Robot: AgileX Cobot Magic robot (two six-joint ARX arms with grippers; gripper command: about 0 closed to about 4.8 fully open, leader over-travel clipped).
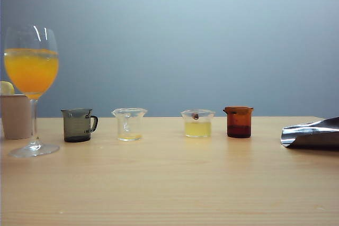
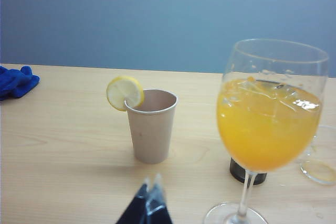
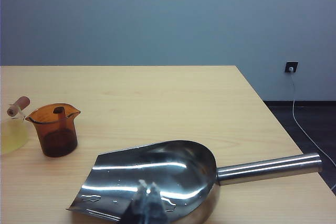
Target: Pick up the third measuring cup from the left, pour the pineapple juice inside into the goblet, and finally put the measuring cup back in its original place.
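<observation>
Both grippers are raised and pinched closed: left gripper [image 2: 149,192] before the goblet [image 2: 270,119], right gripper [image 3: 147,195] over a steel scoop [image 3: 157,177].

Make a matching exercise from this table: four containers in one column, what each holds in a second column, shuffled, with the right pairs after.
Containers:
1. goblet
2. third measuring cup
3. amber cup
4. paper cup

Contents or trim:
A. dark red liquid at the bottom
B. lemon slice on the rim
C. cloudy orange drink
D. pale yellow juice

Pairs: 1-C, 2-D, 3-A, 4-B
</observation>
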